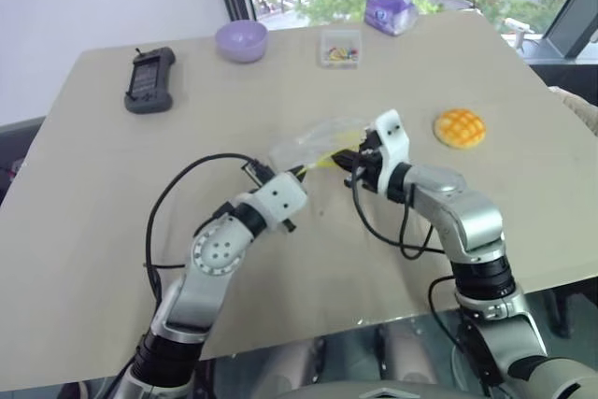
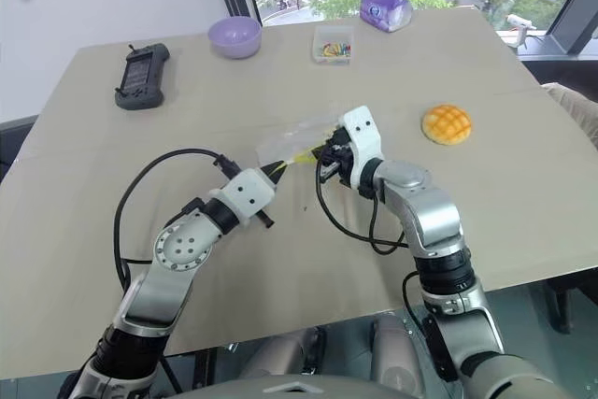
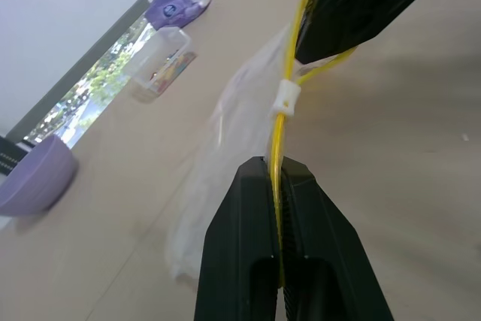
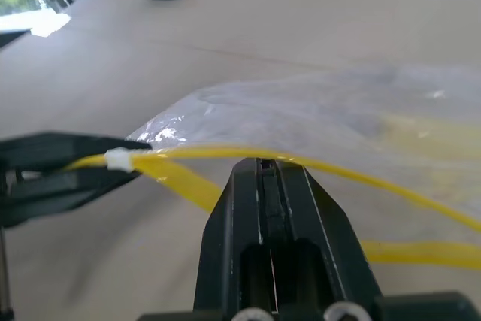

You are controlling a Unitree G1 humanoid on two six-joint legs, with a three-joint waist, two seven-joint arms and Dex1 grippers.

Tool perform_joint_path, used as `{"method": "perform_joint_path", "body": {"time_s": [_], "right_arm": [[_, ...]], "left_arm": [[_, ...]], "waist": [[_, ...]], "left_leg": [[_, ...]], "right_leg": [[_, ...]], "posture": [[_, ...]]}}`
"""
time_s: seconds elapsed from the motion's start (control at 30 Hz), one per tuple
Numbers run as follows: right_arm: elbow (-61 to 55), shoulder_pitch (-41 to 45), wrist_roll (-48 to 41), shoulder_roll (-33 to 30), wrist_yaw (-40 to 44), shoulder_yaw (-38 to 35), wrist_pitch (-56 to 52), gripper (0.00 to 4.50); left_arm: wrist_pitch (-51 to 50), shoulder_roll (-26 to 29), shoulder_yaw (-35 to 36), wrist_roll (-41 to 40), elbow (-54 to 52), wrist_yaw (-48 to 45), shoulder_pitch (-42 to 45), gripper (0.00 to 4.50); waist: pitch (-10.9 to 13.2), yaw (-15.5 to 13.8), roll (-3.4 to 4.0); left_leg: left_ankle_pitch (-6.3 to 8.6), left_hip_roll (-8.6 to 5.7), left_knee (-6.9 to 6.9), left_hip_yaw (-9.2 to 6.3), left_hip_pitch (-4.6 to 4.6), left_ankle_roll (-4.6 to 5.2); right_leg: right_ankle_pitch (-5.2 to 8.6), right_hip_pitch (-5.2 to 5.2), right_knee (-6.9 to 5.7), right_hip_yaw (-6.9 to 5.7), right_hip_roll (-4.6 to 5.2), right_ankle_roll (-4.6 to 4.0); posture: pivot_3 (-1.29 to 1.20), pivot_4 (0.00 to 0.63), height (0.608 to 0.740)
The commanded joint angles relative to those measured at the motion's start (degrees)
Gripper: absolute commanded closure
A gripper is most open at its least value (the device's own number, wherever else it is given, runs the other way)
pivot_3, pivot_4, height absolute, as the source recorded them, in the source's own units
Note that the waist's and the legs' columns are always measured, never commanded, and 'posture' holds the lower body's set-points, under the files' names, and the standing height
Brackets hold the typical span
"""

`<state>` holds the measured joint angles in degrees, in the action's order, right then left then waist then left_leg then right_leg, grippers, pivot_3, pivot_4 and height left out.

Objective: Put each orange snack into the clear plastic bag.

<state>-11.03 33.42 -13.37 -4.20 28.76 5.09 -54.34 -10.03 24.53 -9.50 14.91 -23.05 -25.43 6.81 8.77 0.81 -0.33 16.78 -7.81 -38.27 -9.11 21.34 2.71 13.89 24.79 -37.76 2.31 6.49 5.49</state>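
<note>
- Head camera, nearest first: the left end effector (image 1: 297,173) and the right end effector (image 1: 352,162) meet over the middle of the tabletop (image 1: 84,259). Both are closed, the left on the yellow zip strip (image 1: 322,162) and the right inside the mouth of the clear plastic bag (image 1: 308,142), which spreads toward 11 o'clock from the grip. The zip strip's long axis runs roughly 8 to 2 o'clock between the two end effectors.
- The orange snack (image 1: 460,127) sits on the tabletop at about 2 o'clock from the right end effector, apart from the bag and still outside it. The right arm is plainly the nearer one to it.
- Far edge: a black handheld controller (image 1: 149,80), a purple bowl (image 1: 242,40), a small clear box (image 1: 340,48) and a purple tissue pack (image 1: 390,12).
- Left wrist camera: its black fingers (image 3: 248,253) are pinched shut on the strip, with a white slider (image 3: 287,95) just beyond.
- Right wrist camera: its fingers (image 4: 240,223) are shut with the tips between the two yellow strips; the bag mouth looks barely parted, so widening it likely comes first.
</note>
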Motion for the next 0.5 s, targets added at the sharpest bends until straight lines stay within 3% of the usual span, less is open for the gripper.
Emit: {"method": "perform_joint_path", "body": {"time_s": [0.03,0.13,0.3,0.5], "right_arm": [[1.9,2.3,-2.8,1.8,-2.1,-2.7,-1.6,4.44],[4.6,3.2,-0.3,0.1,-2.1,0.2,3.1,4.44],[13.5,5.2,16.9,-11.4,3.0,18.5,28.9,4.44],[26.2,9.4,31.6,-17.8,-1.2,26.7,54.9,4.44]], "left_arm": [[1.4,0.6,0.2,-1.2,-2.5,-1.1,0.2,4.5],[2.0,1.0,0.1,-1.7,-2.5,-2.1,0.3,4.5],[3.4,2.0,0.2,-2.5,-1.4,-3.6,1.3,4.5],[4.3,2.6,1.1,-3.2,0.6,-4.3,3.4,4.5]], "waist": [[0.0,0.0,0.0],[0.0,0.1,0.01],[0.0,0.2,0.01],[0.0,0.5,0.0]], "left_leg": [[0.0,0.0,0.0,0.0,0.0,0.0],[0.0,0.0,0.0,0.01,0.0,0.0],[0.0,-0.01,-0.01,0.03,0.0,0.0],[0.0,-0.01,-0.01,0.08,0.0,-0.01]], "right_leg": [[0.0,0.0,0.0,0.0,0.0,0.0],[0.0,0.01,0.0,0.0,0.0,0.0],[0.0,0.01,0.01,-0.01,0.01,0.0],[0.0,0.03,0.0,0.02,0.0,0.01]], "posture": [[0.0,0.15,0.736],[0.0,0.15,0.736],[0.0,0.15,0.736],[0.0,0.15,0.736]]}}
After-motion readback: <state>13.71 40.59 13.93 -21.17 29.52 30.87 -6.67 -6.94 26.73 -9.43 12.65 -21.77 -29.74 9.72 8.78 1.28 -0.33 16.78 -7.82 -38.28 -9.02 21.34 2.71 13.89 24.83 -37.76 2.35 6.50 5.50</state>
